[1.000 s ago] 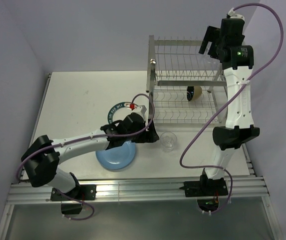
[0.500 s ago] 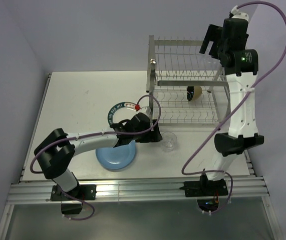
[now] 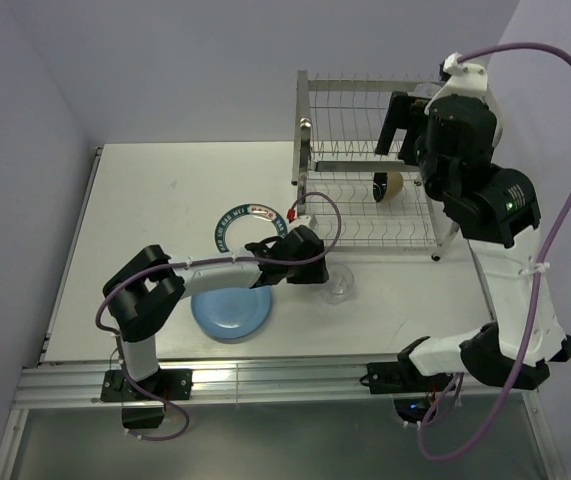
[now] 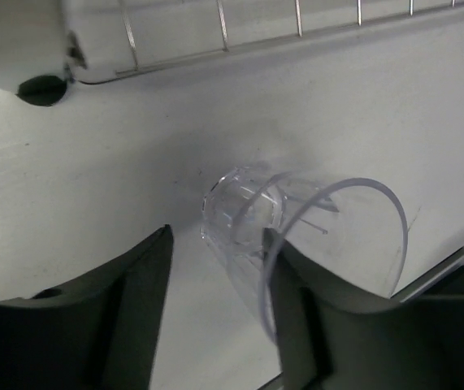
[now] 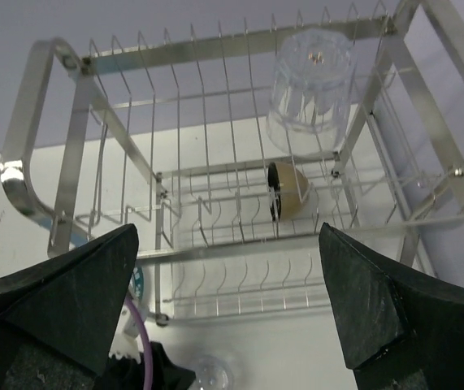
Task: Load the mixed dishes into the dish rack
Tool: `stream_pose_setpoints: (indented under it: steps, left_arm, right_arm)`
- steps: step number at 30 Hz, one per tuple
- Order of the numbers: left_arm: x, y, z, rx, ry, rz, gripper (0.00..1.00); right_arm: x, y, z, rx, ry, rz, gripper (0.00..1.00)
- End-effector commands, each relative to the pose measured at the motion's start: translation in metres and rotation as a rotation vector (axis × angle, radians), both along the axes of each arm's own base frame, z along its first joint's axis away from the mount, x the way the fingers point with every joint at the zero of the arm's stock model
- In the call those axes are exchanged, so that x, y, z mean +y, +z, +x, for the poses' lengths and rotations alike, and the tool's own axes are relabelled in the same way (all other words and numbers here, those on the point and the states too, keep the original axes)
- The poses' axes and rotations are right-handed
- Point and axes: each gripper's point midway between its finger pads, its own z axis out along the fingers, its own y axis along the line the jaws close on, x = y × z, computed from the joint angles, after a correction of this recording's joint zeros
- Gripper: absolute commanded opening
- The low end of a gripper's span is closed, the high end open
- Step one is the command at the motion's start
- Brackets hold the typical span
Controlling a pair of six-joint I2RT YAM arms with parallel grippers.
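A clear glass (image 3: 340, 284) stands on the white table in front of the dish rack (image 3: 365, 215). My left gripper (image 3: 319, 272) is open with the glass's wall between its fingers; the right finger (image 4: 297, 325) is close against its rim, the left finger (image 4: 134, 301) stands apart. My right gripper (image 3: 402, 128) hangs open and empty over the rack's top tier. The second clear glass (image 5: 311, 81) sits upside down on the top tier. The small tan bowl (image 3: 388, 185) stands on edge in the lower tier. The light-blue plate (image 3: 227, 314) and the teal-rimmed white plate (image 3: 237, 221) lie on the table.
The rack (image 5: 215, 203) fills the right wrist view, with the table glass (image 5: 215, 375) at its bottom edge. My left arm lies across both plates. A purple cable (image 3: 320, 205) loops by the rack's front left post.
My left arm has stretched right and brought its open fingers around the table glass's wall. My right arm has swung right and leaned over the rack's top tier.
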Motion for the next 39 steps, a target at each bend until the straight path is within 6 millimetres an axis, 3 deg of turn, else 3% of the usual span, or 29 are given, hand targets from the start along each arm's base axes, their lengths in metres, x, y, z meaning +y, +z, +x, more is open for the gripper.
stream_pose_setpoints:
  steps: [1, 3, 4, 5, 8, 11, 12, 13, 14, 15, 16, 18, 19, 21, 22, 26, 30, 34, 39]
  left_arm:
    - [-0.009, 0.005, 0.001, -0.043, -0.010, 0.024, 0.52]
    - [-0.011, 0.001, -0.004, -0.035, -0.018, 0.016, 0.40]
    - [-0.011, 0.001, -0.005, -0.033, -0.018, 0.012, 0.28]
    - [-0.011, 0.003, -0.006, -0.033, -0.019, 0.006, 0.21]
    - [-0.002, 0.006, -0.012, -0.033, -0.012, -0.001, 0.00]
    - [0.010, 0.019, -0.020, -0.031, -0.001, -0.020, 0.00]
    - [0.012, 0.025, -0.023, -0.031, -0.005, -0.040, 0.00]
    - [0.013, 0.050, -0.027, -0.053, -0.013, -0.104, 0.00]
    - [0.020, 0.052, -0.035, -0.049, -0.028, -0.128, 0.00]
    - [0.017, 0.067, -0.046, -0.042, -0.073, -0.193, 0.00]
    - [0.015, 0.107, -0.050, -0.099, -0.095, -0.311, 0.00]
    - [0.017, 0.137, -0.070, -0.122, -0.184, -0.428, 0.00]
    - [0.022, 0.174, -0.078, -0.188, -0.218, -0.534, 0.00]
    - [0.028, 0.212, -0.090, -0.246, -0.274, -0.636, 0.00]
    - [0.036, 0.241, -0.101, -0.287, -0.312, -0.705, 0.00]
    - [0.056, 0.322, -0.122, -0.440, -0.388, -0.874, 0.00]
    - [0.073, 0.377, -0.137, -0.548, -0.444, -1.010, 0.00]
    - [0.085, 0.408, -0.146, -0.589, -0.497, -1.159, 0.00]
    - [0.082, 0.416, -0.150, -0.537, -0.542, -1.276, 0.00]
  right_arm:
    - [-0.008, -0.002, -0.018, -0.029, -0.051, 0.032, 1.00]
    - [-0.008, -0.007, -0.031, -0.023, -0.035, 0.043, 1.00]
    - [-0.009, -0.010, -0.035, -0.017, -0.032, 0.046, 1.00]
    - [-0.009, -0.012, -0.039, -0.014, -0.032, 0.063, 1.00]
    - [-0.009, -0.032, -0.054, 0.023, -0.004, 0.104, 1.00]
    - [0.000, -0.067, -0.068, 0.077, 0.068, 0.142, 1.00]
    - [0.012, -0.074, -0.073, 0.099, 0.136, 0.181, 1.00]
    - [0.018, -0.080, -0.077, 0.111, 0.169, 0.205, 1.00]
    - [0.022, -0.091, -0.084, 0.116, 0.207, 0.230, 1.00]
    - [0.034, -0.096, -0.092, 0.133, 0.278, 0.266, 1.00]
    - [0.039, -0.100, -0.096, 0.138, 0.303, 0.307, 1.00]
    - [0.046, -0.105, -0.108, 0.122, 0.369, 0.367, 1.00]
    - [0.055, -0.101, -0.121, 0.118, 0.437, 0.426, 1.00]
    - [0.068, -0.099, -0.130, 0.104, 0.517, 0.488, 1.00]
    - [0.074, -0.095, -0.135, 0.097, 0.558, 0.527, 1.00]
    - [0.093, -0.065, -0.169, 0.007, 0.780, 0.646, 1.00]
    - [0.103, -0.046, -0.189, -0.034, 0.909, 0.699, 1.00]
    - [0.111, -0.039, -0.196, -0.059, 0.984, 0.731, 1.00]
    - [0.127, -0.024, -0.213, -0.108, 1.152, 0.809, 1.00]
